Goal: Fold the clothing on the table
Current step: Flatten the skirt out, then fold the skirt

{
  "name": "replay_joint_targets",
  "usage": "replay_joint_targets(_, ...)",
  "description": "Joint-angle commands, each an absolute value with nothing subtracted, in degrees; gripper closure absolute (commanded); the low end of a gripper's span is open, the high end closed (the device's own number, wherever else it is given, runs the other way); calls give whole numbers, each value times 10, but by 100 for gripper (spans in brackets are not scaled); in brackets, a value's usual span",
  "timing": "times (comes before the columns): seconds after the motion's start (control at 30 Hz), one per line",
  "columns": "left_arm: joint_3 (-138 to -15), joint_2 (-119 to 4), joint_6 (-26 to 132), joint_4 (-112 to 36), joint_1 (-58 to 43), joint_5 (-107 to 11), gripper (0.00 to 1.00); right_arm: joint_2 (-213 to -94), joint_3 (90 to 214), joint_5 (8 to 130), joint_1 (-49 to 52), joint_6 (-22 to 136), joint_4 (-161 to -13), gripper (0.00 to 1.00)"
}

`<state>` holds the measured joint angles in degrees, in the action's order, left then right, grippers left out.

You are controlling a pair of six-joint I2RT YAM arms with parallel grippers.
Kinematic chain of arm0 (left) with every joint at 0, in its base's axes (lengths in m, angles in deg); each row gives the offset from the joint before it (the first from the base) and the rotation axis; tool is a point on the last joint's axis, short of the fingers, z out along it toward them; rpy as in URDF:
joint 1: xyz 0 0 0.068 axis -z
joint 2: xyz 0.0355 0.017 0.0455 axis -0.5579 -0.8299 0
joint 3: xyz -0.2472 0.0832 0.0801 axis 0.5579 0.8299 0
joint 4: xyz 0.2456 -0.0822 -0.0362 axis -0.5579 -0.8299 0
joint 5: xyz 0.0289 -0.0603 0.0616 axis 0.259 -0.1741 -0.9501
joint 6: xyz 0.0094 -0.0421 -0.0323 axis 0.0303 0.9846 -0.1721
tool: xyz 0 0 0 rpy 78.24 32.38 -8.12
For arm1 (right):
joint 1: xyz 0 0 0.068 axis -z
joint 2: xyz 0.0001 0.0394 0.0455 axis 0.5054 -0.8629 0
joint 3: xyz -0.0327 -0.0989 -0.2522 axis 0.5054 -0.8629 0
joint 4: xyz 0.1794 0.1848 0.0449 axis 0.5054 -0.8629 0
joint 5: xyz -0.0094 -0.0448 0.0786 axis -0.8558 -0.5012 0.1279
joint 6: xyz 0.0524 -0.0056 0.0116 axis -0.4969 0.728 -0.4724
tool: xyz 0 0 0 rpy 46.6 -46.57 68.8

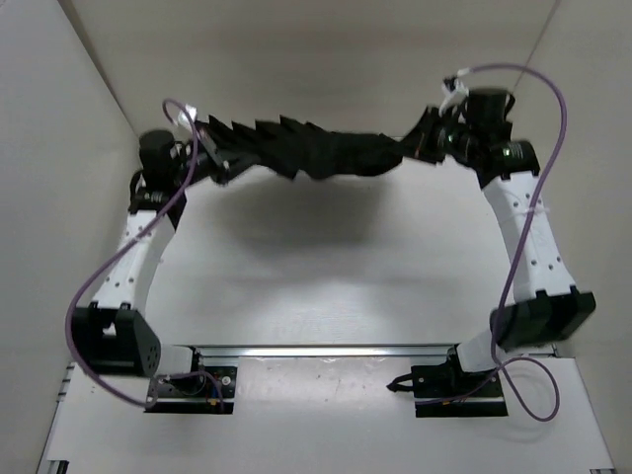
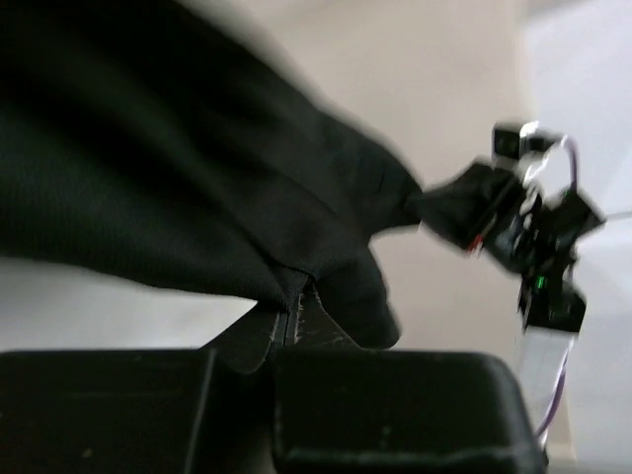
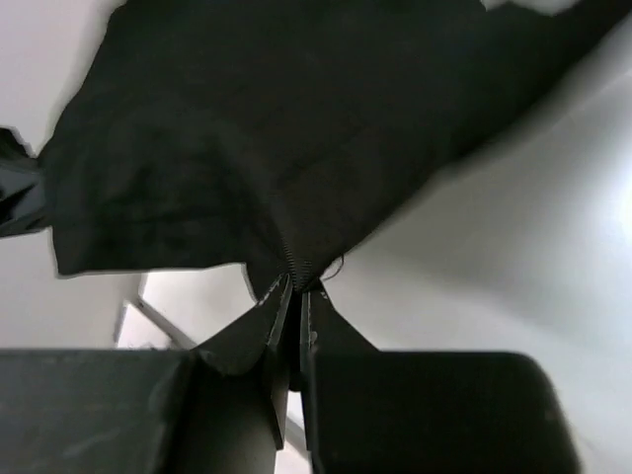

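The black clothing point(image 1: 316, 150) hangs stretched in the air above the far part of the white table point(image 1: 326, 267), bunched into a wrinkled band between both arms. My left gripper point(image 1: 212, 148) is shut on its left end, and in the left wrist view the fabric point(image 2: 178, 168) spreads up from the pinched fingertips of that gripper point(image 2: 294, 296). At the other end my right gripper point(image 1: 420, 146) is shut on the cloth; in the right wrist view a seam of the clothing point(image 3: 296, 128) runs into the closed tips of that gripper point(image 3: 298, 284).
White panels wall the table on the left, back and right. A metal rail point(image 1: 326, 351) runs along the front edge between the arm bases. Purple cables point(image 1: 538, 178) loop off both arms. The cloth's shadow lies on the table below it.
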<state>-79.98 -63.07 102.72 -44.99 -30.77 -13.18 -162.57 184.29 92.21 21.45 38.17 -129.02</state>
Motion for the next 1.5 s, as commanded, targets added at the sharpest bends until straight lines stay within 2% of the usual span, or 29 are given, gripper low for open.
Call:
replay_joint_targets(0.0,-644,-574,965,-532,-307,-69,100,-1552,1643,928,245,384,-1293,100)
replay_joint_targets(0.1,-494,-565,903,-585,-322,-48,100,-1507,1470,912,258,408,-1319,100)
replay_joint_targets(0.13,-453,-575,880,-596,-329,-41,96,-1494,1427,881,252,419,-1330,93)
replay_joint_targets(0.17,-437,-584,867,-607,-336,-45,78,-1491,1411,850,246,423,-1340,78)
replay_joint_targets(0.2,-435,-591,839,-634,-334,-72,66,-1478,1383,834,233,422,-1340,72)
replay_joint_targets(0.27,-464,-604,802,-686,-328,-106,66,-1449,1343,790,229,422,-1327,54)
replay_joint_targets(0.3,-470,-606,789,-699,-319,-127,61,-1448,1339,787,236,425,-1319,51)
replay_joint_targets(0.33,-483,-612,784,-707,-312,-148,49,-1448,1330,781,236,435,-1314,49)
replay_joint_targets(0.87,-378,-558,814,-717,-162,-286,47,-1508,1217,752,209,455,-1223,47)
replay_joint_targets(1.1,-368,-620,823,-667,-142,-298,42,-1556,1188,775,155,430,-1183,53)
replay_joint_targets(1.2,-383,-639,836,-637,-141,-306,48,-1563,1172,778,145,419,-1171,62)
replay_joint_targets(1.27,-394,-651,842,-615,-144,-302,61,-1556,1168,789,137,413,-1167,78)
replay_joint_targets(1.3,-399,-657,846,-603,-147,-297,78,-1555,1165,790,139,410,-1167,92)
replay_joint_targets(1.33,-404,-664,849,-591,-148,-294,91,-1546,1163,793,134,408,-1168,100)
replay_joint_targets(1.37,-413,-665,850,-588,-153,-292,100,-1542,1164,793,132,405,-1176,100)
replay_joint_targets(1.47,-430,-661,836,-612,-177,-285,100,-1504,1169,792,126,398,-1190,100)
